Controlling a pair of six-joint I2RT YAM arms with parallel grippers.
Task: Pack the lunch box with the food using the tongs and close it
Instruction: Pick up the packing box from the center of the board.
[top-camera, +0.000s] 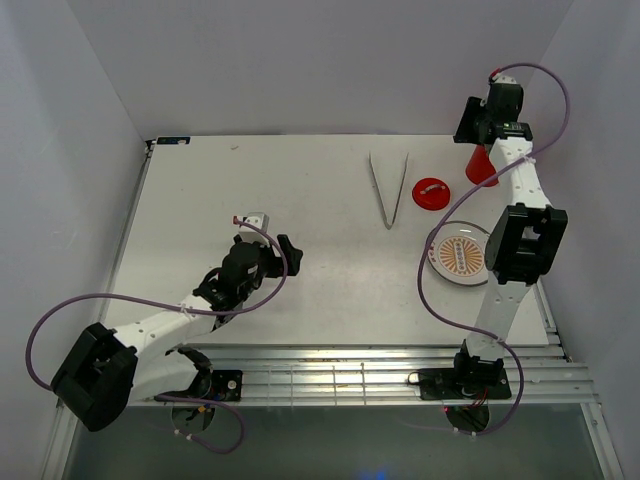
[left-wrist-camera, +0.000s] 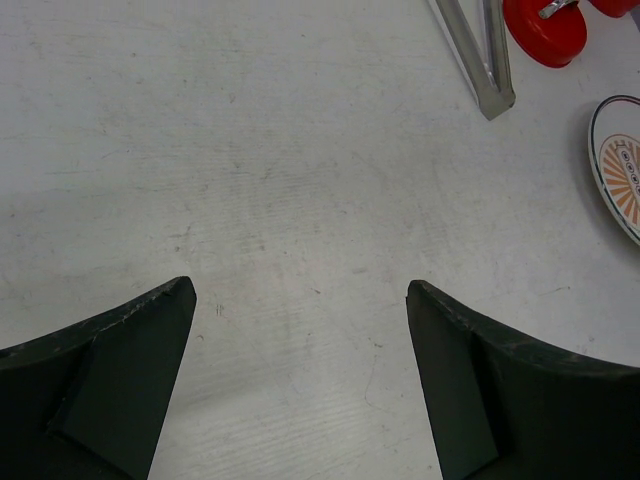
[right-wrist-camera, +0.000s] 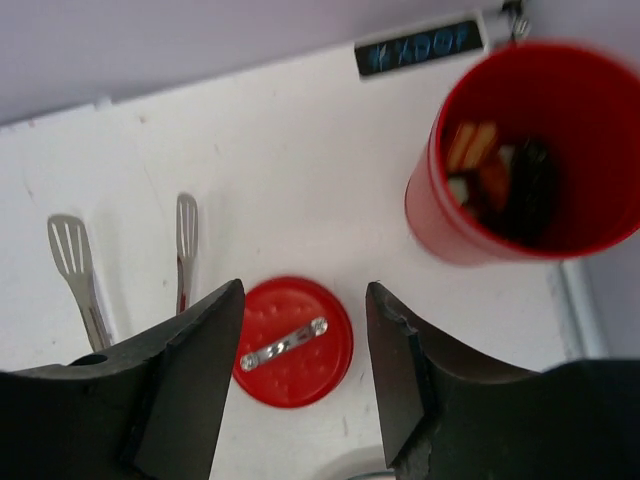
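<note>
The lunch box (right-wrist-camera: 470, 225), a tall red cup, stands upright at the table's far right, and the right arm partly covers the lunch box (top-camera: 481, 170) from above. The food (right-wrist-camera: 500, 180), orange and dark pieces, lies inside it. Its flat red lid (right-wrist-camera: 293, 340) with a metal strip lies on the table, apart from the cup. Left of the lid (top-camera: 431, 192) lie the silver tongs (top-camera: 388, 190), nothing holding them. My right gripper (right-wrist-camera: 305, 300) hovers open above the lid, empty. My left gripper (left-wrist-camera: 300, 290) is wide open and empty over bare table at centre-left.
The round orange-patterned plate (top-camera: 462, 255) sits in front of the lid, beside the right arm's upper link, and I see no food on it. A dark label (right-wrist-camera: 420, 48) is fixed at the table's back edge. White walls close in behind and on both sides.
</note>
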